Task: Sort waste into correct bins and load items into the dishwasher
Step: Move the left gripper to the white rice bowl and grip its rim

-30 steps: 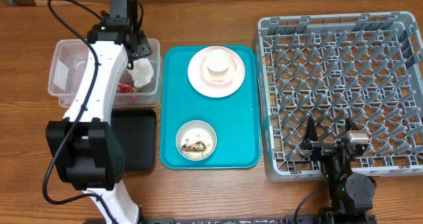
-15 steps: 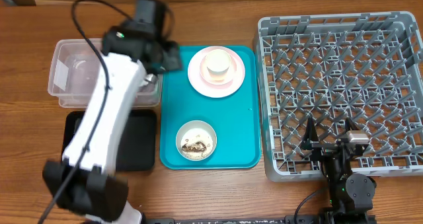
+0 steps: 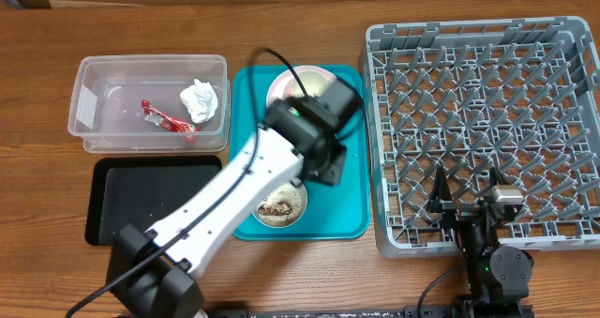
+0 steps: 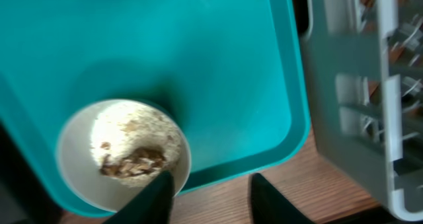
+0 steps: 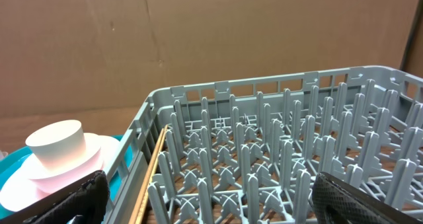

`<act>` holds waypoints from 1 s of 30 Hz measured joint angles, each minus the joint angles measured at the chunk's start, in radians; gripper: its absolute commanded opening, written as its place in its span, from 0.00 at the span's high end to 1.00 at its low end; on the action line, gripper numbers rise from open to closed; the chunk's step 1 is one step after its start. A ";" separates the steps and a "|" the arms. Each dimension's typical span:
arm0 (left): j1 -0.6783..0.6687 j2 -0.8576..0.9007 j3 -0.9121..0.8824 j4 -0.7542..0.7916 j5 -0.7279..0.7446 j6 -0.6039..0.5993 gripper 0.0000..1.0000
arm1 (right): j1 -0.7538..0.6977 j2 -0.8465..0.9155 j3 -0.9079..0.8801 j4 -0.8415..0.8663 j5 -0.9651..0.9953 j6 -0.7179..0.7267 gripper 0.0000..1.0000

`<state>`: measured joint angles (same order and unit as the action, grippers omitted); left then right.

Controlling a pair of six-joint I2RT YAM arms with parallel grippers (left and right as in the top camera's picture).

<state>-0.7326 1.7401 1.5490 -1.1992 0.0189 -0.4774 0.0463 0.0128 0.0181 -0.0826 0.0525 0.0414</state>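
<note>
1. Way off to the left hand's [image 4: 211,179] left is the clear tub [image 3: 94,135]. The napkin [image 3: 199,98] and red wrapper [image 3: 159,119] are already lying in it, so the dry rubbish looks sorted. The black tray [image 3: 155,198] is closer, also on the hand's left, with nothing showing in it.
2. The bowl of rice and brown scraps [image 4: 122,151] sits on the teal tray [image 4: 231,59]. In the wrist view its rim is right up against one finger [image 4: 158,194], but the bowl isn't between the fingers.
3. The left hand is partly open and carrying nothing, hovering over the teal tray's near edge. The bowl looks like the next pick, with the scraps headed for the black tray.
   - It should slide to its left until one finger is inside the rim and one outside.
   - It should pinch the wall where there's the least rice.
   - It should carry the bowl level and only tip it once it's fully over the black tray, or rice ends up on the worktop.
4. Beyond the hand, the cup [image 5: 58,143] stands on the pink plate [image 5: 33,181]. The arm covers part of them from overhead, so the forearm needs to stay clear when swinging.
5. To the hand's right is the dish rack [image 3: 487,93], with no dishes in it yet. The right hand [image 3: 466,194] is parked at the rack's near edge, fingers wide apart and empty.
</note>
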 measured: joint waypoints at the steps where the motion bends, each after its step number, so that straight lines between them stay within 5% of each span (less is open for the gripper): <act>1: -0.012 0.003 -0.023 0.013 0.001 -0.003 0.71 | 0.000 0.000 0.000 0.000 0.000 0.000 0.00; 22: -0.023 0.006 -0.381 0.343 -0.053 -0.152 0.71 | 0.000 0.000 0.000 0.000 0.000 0.000 0.00; 30: -0.023 0.007 -0.424 0.369 -0.061 -0.182 0.80 | 0.000 0.000 0.000 0.001 0.000 0.000 0.00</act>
<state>-0.7551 1.7470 1.1252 -0.8299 -0.0418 -0.6594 0.0463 0.0128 0.0181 -0.0818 0.0528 0.0414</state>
